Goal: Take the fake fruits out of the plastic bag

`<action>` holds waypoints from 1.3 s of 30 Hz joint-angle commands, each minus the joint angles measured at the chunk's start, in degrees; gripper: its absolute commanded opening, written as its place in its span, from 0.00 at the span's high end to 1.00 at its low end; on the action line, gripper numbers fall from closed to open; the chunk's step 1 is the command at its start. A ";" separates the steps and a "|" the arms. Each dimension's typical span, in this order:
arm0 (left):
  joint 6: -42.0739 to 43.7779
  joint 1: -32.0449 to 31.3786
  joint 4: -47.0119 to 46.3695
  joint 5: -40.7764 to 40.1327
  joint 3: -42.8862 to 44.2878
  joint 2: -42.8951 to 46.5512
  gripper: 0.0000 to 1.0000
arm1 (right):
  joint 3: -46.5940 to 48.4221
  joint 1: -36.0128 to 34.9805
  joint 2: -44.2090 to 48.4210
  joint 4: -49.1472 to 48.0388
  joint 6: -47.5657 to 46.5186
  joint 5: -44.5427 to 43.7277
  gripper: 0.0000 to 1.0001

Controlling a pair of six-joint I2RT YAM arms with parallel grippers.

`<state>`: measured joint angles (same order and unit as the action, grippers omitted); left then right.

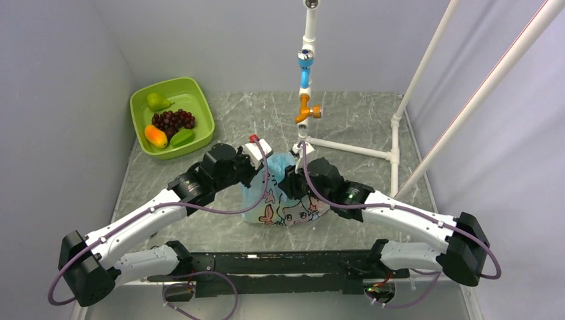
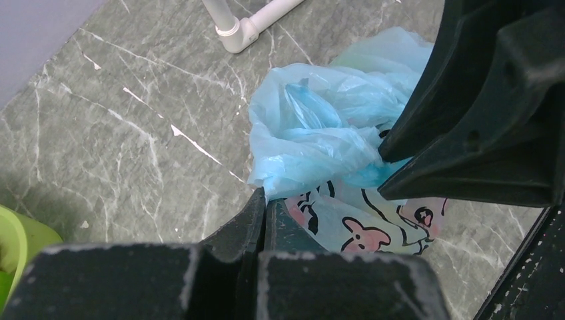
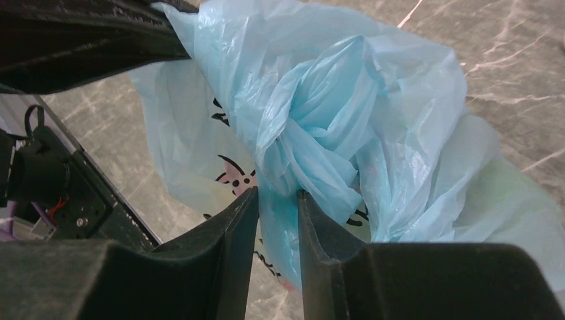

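once the right jaws join the left jaws in pinching plastic bag (image 1: 286, 212) film, i should part them slowly and evenly to open the mouth without tearing.

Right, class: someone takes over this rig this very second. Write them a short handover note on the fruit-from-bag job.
Left claw: shut, apparently pinching the plastic bag at its edge.
Right claw: part open around a bunched fold of the bag.
Bag: on the table, mouth crumpled, contents hidden.
Far-left green tub: orange fruit, green fruit, pear, grapes.
Done: bag gripped by the left claw.
Left: spread the mouth, lift out any fruit inside.
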<state>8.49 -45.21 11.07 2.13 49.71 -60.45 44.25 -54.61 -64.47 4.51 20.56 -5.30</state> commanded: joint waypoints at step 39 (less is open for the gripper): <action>-17.21 1.01 -1.20 -19.67 -2.40 8.06 1.00 | -10.60 2.00 24.36 -1.70 -1.84 -6.62 1.00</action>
<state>0.43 -44.56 9.91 -20.60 47.33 -54.04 31.77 -52.80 -38.30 6.39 22.63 -14.00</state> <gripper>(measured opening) 0.014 0.010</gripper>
